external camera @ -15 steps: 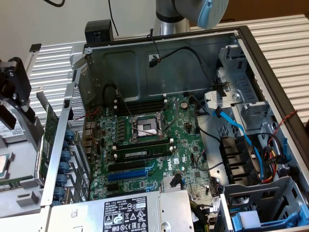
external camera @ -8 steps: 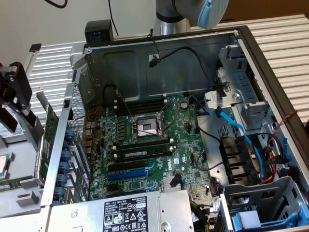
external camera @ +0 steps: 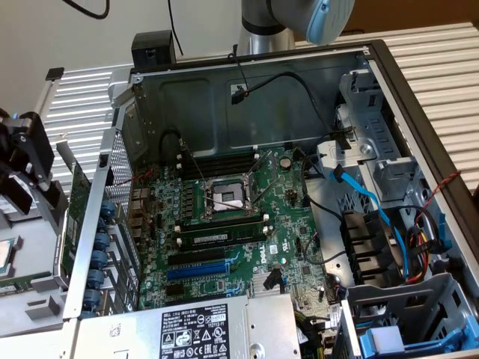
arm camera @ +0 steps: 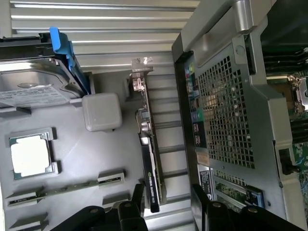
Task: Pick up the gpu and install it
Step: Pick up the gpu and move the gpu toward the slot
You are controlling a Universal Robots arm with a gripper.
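The gpu [arm camera: 150, 166] stands on its edge in a slot of the grey parts tray [arm camera: 96, 154], just outside the computer case's perforated rear wall [arm camera: 226, 110]. Its silver end bracket [arm camera: 140, 72] points away from me. In the exterior view its green board [external camera: 75, 217] shows at the left, between the case and the tray. My gripper [arm camera: 168, 204] is open, and its black fingers [arm camera: 137, 197] straddle the near end of the card without closing on it. In the exterior view the gripper [external camera: 36, 200] hangs at the far left, right beside the card's upper end.
The tray also holds a hard drive in a blue caddy [arm camera: 33, 77], a CPU [arm camera: 30, 156], a pale square block [arm camera: 101, 111] and a memory stick [arm camera: 62, 187]. Inside the open case lie the motherboard [external camera: 224, 224] with blue slots [external camera: 196, 271], the power supply [external camera: 194, 329] and cables [external camera: 374, 209].
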